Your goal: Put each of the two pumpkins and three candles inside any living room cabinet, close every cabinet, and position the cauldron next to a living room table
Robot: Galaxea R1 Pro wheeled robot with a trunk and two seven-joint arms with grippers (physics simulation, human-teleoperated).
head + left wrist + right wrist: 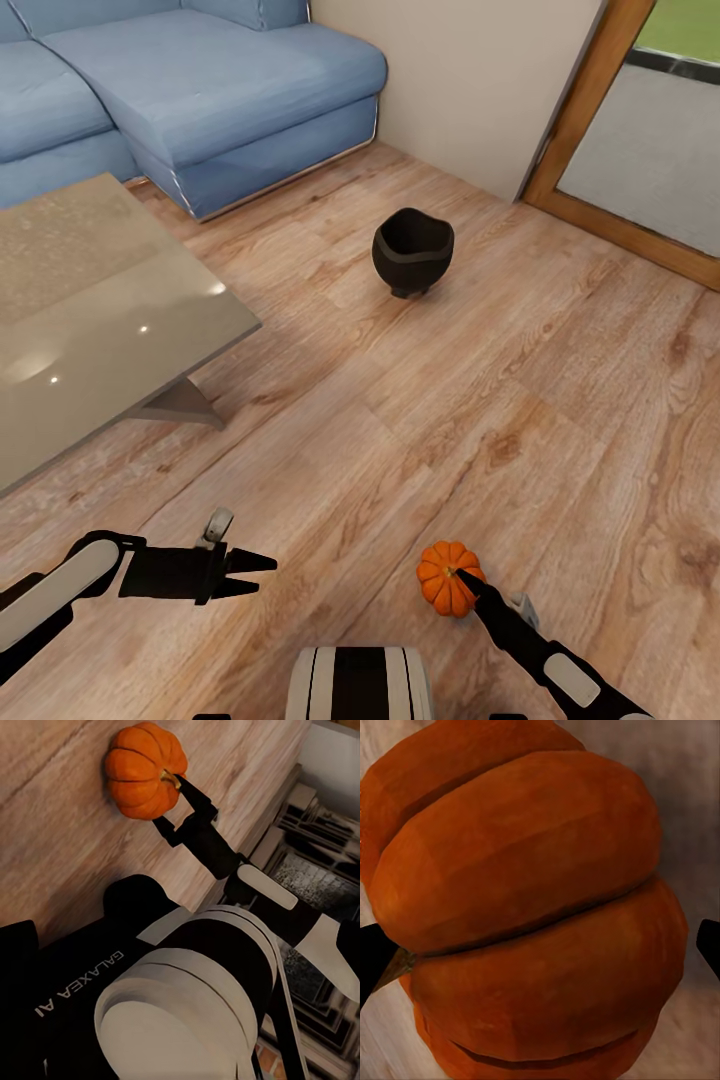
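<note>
Down low, our right gripper (462,578) had its two fingers set on either side of a pumpkin (447,577), open around it, not yet closed; in the right wrist view the pumpkin (529,907) sat between the dark fingertips (375,960), with a gap showing at the right-hand fingertip. In the left wrist view the same pumpkin (144,769) showed against the wood floor (52,840) w/ the right gripper (178,795) around it. Our left gripper (262,575) hung empty over the floor (400,420), fingers a little apart. The cauldron (412,251) stood upright on the floor, well apart from the table (90,310), near the wall (460,80) & door frame (585,100). A blue sofa (190,90) sat behind the table's far edge.
</note>
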